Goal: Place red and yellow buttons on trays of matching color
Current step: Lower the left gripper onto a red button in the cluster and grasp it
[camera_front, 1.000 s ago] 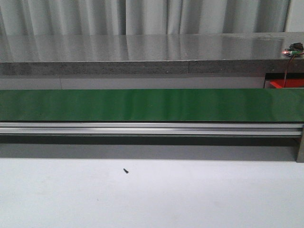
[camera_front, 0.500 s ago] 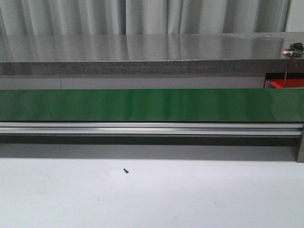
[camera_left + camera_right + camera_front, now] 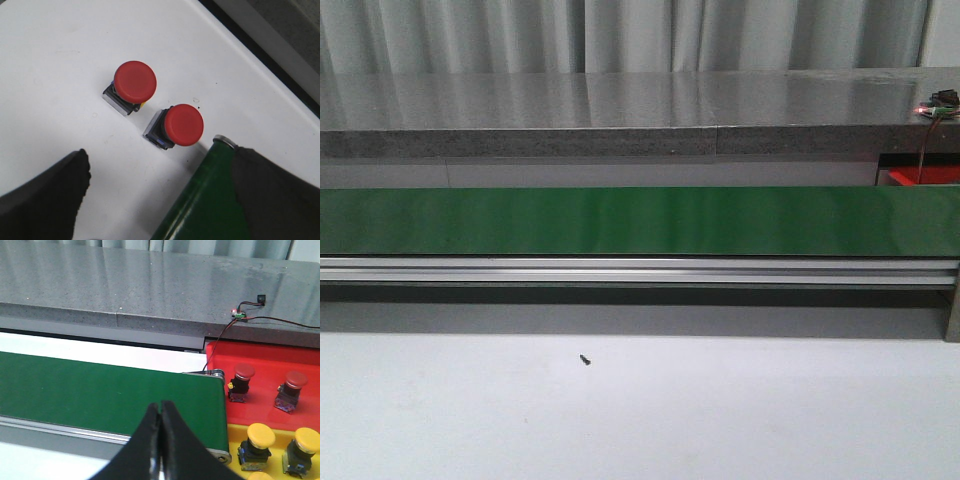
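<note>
1. Front view: a long green conveyor belt (image 3: 640,221) spans the frame from edge to edge, carried on a silver aluminium rail (image 3: 640,271). Behind it runs a grey stone counter (image 3: 620,110) backed by pale curtains (image 3: 620,35). In front lies a white counter (image 3: 720,410) with one small dark screw (image 3: 585,360) on it. Neither arm shows in this view.
2. At the belt's right end, seen from the right wrist, a red tray (image 3: 270,375) sits beside the belt's end roller, with a yellow tray (image 3: 240,432) next to it, nearer the camera.
3. The red tray holds two red-capped buttons (image 3: 242,382), standing upright and apart from each other. The yellow tray holds at least two yellow-capped buttons (image 3: 257,440), also upright, and the edge of a third yellow cap shows at the frame's lower edge.
4. The right gripper (image 3: 161,440) hangs over the near edge of the belt, its black fingers pressed together with nothing between them.
5. From the left wrist, two loose red buttons (image 3: 135,82) stand on the white counter beside the belt's other end. The second (image 3: 183,125) is close to the first without touching it and just off the belt's roller.
6. The left gripper (image 3: 155,200) hangs above them, fingers spread wide and holding nothing.
7. A small circuit board (image 3: 240,315) with a lit red light and thin wires rests on the stone counter above the red tray.
</note>
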You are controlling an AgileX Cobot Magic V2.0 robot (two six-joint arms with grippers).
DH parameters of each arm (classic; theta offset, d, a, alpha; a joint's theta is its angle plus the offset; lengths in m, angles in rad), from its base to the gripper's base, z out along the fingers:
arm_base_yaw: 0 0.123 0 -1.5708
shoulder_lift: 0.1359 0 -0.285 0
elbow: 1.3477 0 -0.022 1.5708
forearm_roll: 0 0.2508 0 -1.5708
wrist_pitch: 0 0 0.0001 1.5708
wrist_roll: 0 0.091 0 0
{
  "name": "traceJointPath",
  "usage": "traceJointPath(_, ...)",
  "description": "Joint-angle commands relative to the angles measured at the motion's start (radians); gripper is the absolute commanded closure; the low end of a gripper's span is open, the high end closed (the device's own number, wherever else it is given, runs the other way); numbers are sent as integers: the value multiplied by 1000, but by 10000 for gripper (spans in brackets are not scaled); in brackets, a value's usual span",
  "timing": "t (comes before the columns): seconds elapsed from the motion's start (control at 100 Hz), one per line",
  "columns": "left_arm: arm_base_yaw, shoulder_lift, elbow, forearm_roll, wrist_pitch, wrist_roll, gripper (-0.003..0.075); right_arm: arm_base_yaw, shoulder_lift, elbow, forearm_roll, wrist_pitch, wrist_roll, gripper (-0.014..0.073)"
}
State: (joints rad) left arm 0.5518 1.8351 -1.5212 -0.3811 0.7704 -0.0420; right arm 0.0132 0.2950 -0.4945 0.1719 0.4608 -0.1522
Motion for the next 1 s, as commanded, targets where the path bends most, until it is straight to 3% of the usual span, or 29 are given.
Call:
traceJointPath(0.0, 1, 0, -75, 6, -8, -77, 146, 0, 10, -25, 6, -77, -3, 662)
traceJointPath(0.41, -3, 175, -279, 65, 55, -182, 152, 0, 10, -25, 6, -67, -3, 662)
traceJointPath(0.99, -32, 284, -295, 69, -13, -211, 152, 0, 10, -25, 7, -54, -3, 662)
